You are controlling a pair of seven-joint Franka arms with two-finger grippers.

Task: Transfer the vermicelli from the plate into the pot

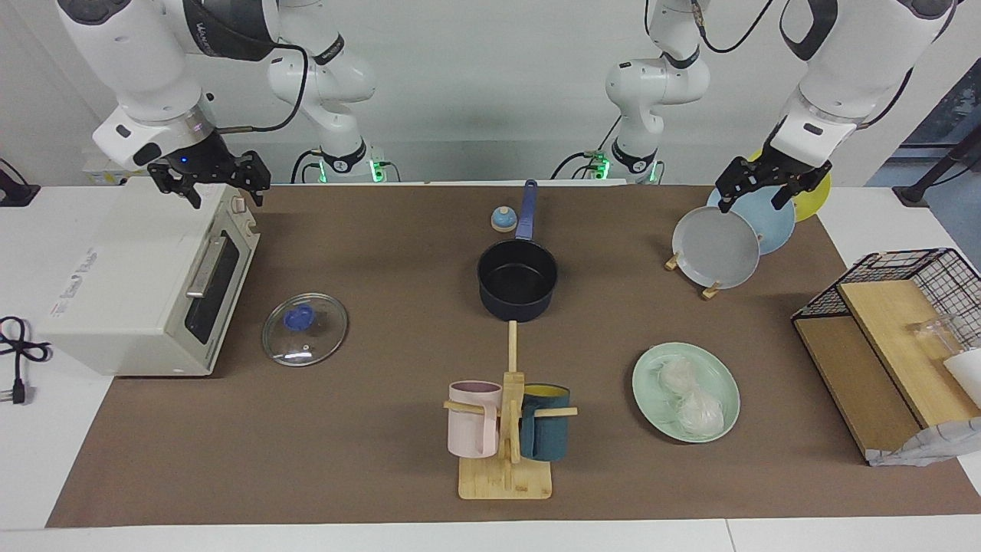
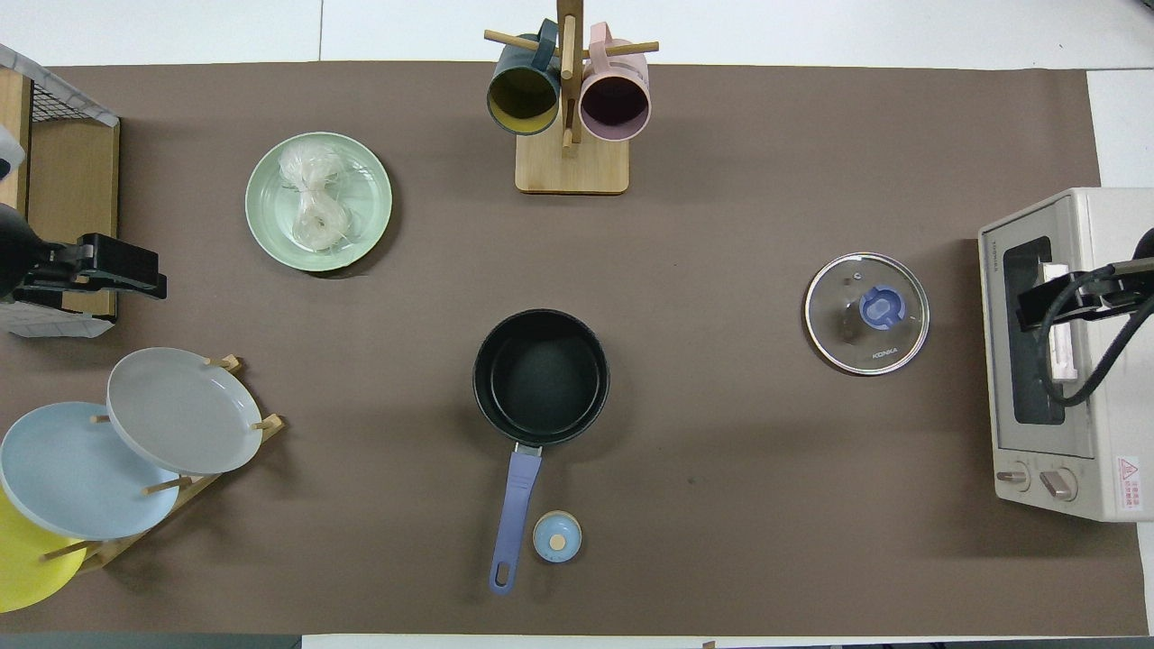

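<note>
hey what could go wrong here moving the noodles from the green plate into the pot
1. The vermicelli is a loose, springy clump on the plate; strands may slip the fingers and trail onto the mat.
2. The mug rack stands to the side of the path between plate and pot; a low carry by the left gripper could clip it only by swinging wide. The right gripper waits over the oven.
</note>
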